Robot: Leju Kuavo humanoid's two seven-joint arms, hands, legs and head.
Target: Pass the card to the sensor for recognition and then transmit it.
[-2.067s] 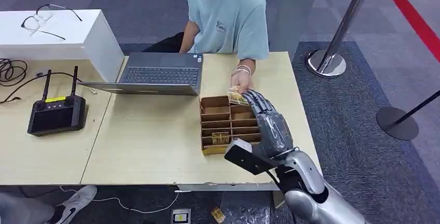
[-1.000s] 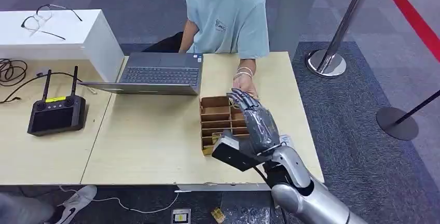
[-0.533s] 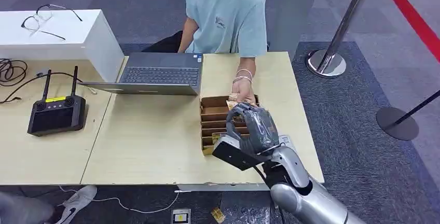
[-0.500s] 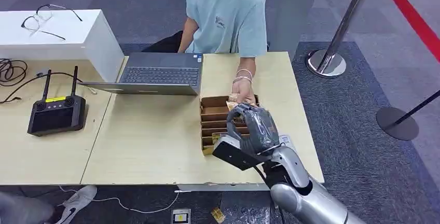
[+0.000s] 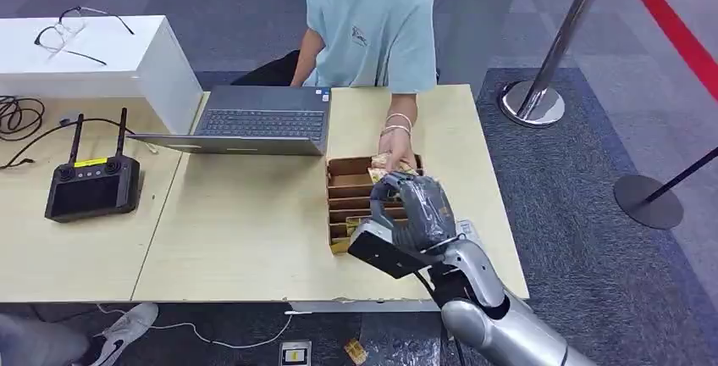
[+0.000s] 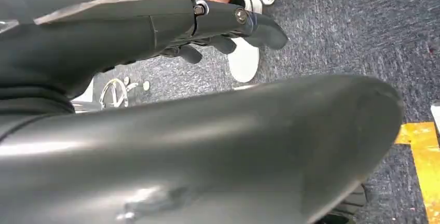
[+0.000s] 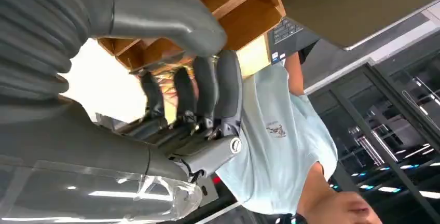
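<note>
Far left, glasses point(image 5: 72, 34) are seen on a white box point(image 5: 127, 61); nearer, a black controller point(image 5: 91, 184) with a yellow label, text too small to be read. A laptop point(image 5: 254, 120) lies at the table's point(image 5: 237, 239) middle. Right of it a cardboard divider tray point(image 5: 351, 188) is placed. Over its far right corner, the right hand point(image 5: 415, 205) is now curled down, where earlier its fingers were stretched out flat. The card point(image 5: 383, 161) is held by the person's hand point(image 5: 394, 147) at that corner; the robot fingers point(image 7: 207, 86) are curled with the card beyond them in the right wrist view, so no grasp is judged to be made yet, and the person's hold is not yet released. The handover is thus judged still to be made; the sensor pass is pending. A small logo on the person's shirt point(image 5: 372, 23) cannot be read. The left hand point(image 6: 155, 27) hangs over the carpet, fingers loosely bent, nothing held.
</note>
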